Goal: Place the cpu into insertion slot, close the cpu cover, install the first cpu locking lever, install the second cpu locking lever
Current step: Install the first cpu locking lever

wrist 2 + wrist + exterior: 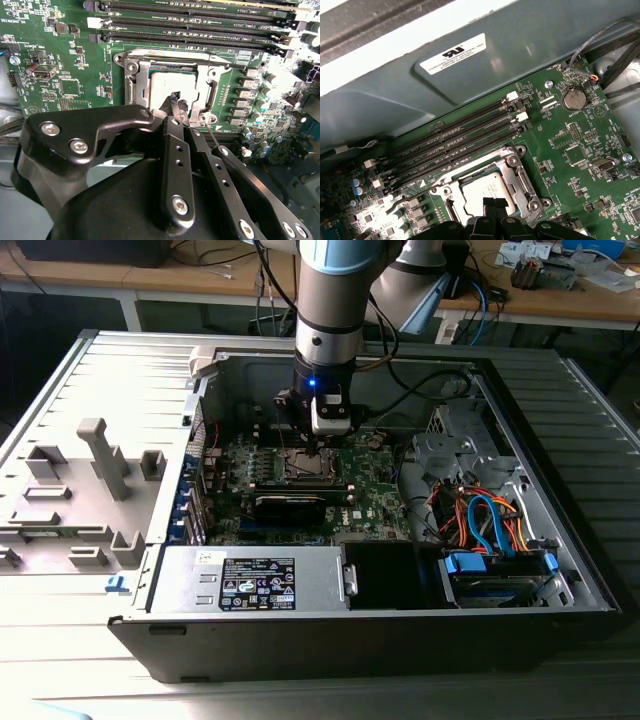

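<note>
The green board's insertion slot [303, 466] lies inside the open computer case, right under my gripper [318, 445]. In both wrist views the silvery cpu [167, 85] [480, 187] sits flat in the slot. The cpu cover [136, 85] [520, 175] lies down around it as a metal frame. One wire lever [200, 59] runs flat along the side by the memory slots. A second thin lever rod [212, 134] slants up beside my fingertips. My gripper [176, 101] [493, 204] is shut, tips together just over the cpu's edge, with nothing seen between them.
Long black memory slots [190, 25] [460, 135] run beside the socket. A long black card [290, 505], the power supply [250, 580] and a bundle of coloured cables [480, 520] crowd the case. A grey fixture plate [80, 490] lies at the exterior view's left.
</note>
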Motion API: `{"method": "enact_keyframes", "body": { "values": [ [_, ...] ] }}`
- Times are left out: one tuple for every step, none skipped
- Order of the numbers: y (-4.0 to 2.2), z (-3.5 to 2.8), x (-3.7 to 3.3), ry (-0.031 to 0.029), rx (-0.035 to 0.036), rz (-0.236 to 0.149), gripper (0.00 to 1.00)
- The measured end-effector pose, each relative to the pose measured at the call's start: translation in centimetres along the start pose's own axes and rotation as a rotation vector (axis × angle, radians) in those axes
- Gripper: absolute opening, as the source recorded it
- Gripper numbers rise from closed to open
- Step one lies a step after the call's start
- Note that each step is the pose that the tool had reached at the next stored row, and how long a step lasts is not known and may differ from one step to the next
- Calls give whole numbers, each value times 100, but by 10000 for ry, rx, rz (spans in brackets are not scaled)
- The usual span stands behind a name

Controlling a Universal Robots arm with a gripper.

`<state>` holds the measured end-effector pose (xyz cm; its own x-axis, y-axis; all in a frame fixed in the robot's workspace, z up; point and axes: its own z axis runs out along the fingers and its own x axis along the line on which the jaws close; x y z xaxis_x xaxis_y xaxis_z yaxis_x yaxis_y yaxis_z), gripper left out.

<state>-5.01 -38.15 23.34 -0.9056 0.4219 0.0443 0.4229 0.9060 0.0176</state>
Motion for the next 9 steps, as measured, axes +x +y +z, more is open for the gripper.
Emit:
{"method": "enact_keyframes", "body": {
  "values": [
    [0,0,0,0,0,-6,11],
    [0,0,0,0,1,-12,11],
    [0,0,0,0,1,-23,11],
    [0,0,0,0,1,-31,11],
    [0,0,0,1,1,-36,11],
    [0,0,0,1,2,-45,11],
    [0,0,0,1,3,-58,11],
    [0,0,0,1,3,-70,11],
    [0,0,0,1,3,-77,11]
  ]
}}
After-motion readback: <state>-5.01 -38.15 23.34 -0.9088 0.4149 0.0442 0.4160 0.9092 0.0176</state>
